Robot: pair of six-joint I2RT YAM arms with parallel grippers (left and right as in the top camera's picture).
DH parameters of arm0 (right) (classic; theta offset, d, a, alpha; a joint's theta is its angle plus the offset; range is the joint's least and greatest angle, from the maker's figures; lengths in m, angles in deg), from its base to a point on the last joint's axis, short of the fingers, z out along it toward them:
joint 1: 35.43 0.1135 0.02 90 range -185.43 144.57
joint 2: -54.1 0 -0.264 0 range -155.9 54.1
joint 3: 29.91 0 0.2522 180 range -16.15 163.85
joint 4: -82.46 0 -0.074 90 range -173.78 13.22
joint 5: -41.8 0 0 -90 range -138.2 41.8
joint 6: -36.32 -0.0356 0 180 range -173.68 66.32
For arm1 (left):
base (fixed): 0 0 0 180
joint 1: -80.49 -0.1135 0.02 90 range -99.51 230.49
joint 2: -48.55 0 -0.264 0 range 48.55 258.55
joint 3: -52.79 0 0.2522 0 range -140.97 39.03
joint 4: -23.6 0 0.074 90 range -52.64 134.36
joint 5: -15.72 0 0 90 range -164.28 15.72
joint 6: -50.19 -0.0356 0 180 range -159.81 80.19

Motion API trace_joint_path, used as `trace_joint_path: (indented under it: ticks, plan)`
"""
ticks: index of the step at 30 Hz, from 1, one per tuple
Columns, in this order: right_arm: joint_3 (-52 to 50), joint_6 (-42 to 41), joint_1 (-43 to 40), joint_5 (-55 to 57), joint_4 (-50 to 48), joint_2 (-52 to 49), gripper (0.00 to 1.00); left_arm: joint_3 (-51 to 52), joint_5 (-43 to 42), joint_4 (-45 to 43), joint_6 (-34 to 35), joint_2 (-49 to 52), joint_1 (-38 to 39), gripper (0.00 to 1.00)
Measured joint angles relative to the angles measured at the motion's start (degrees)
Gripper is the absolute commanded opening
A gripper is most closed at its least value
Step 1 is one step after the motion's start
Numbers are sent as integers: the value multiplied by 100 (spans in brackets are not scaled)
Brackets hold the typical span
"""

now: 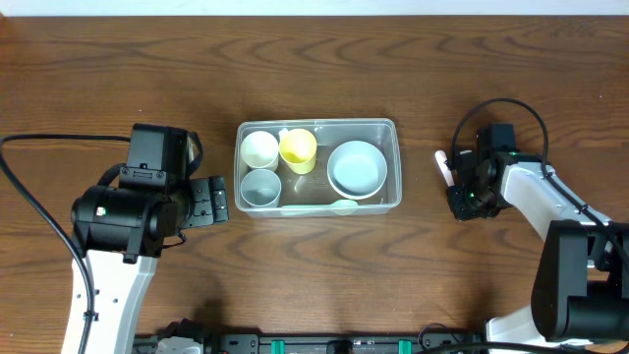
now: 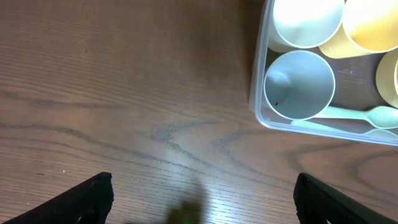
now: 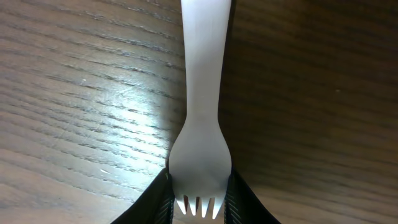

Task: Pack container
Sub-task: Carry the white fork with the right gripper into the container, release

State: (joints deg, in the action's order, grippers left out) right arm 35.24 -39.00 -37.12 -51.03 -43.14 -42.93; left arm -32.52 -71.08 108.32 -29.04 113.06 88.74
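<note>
The clear rectangular container [image 1: 391,133] sits mid-table and holds a white cup [image 1: 259,149], a yellow cup [image 1: 298,147], a pale blue cup [image 1: 260,187], a pale blue bowl [image 1: 357,168] and a pale green spoon [image 1: 342,206]. Its corner [image 2: 256,106] shows in the left wrist view with the blue cup [image 2: 300,84] and the spoon [image 2: 354,116]. My right gripper [image 3: 199,202] is shut on the head of a white fork [image 3: 202,93], just right of the container in the overhead view [image 1: 444,167]. My left gripper [image 2: 202,199] is open and empty, left of the container.
The wooden table [image 1: 314,59] surrounds the container. A black cable [image 1: 511,106] loops above the right arm. Another cable [image 1: 29,187] runs along the left edge. Arm bases and hardware [image 1: 334,344] line the front edge.
</note>
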Motion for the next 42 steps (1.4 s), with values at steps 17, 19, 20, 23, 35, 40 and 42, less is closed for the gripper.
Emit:
trace_joint_path:
  ticks: [17,19,20,23,35,40,42]
  plan:
    - [2022,404,1759,-581,892,2068,1,0,0,-35,0,0,0,93]
    - [2039,654,2295,-623,914,2079,1,0,0,-39,0,0,0,93]
    - [2039,787,2538,-634,931,2055,1,0,0,-42,0,0,0,93]
    - [2039,1263,3191,-649,920,1930,1,0,0,-46,0,0,0,93]
    - [2039,2789,4138,-662,664,629,1,0,0,-46,0,0,0,93]
    - [2039,2900,4138,-658,667,181,1,0,0,-44,2,0,0,93]
    - [2039,2918,4138,-638,658,101,4,0,0,-46,0,0,0,93]
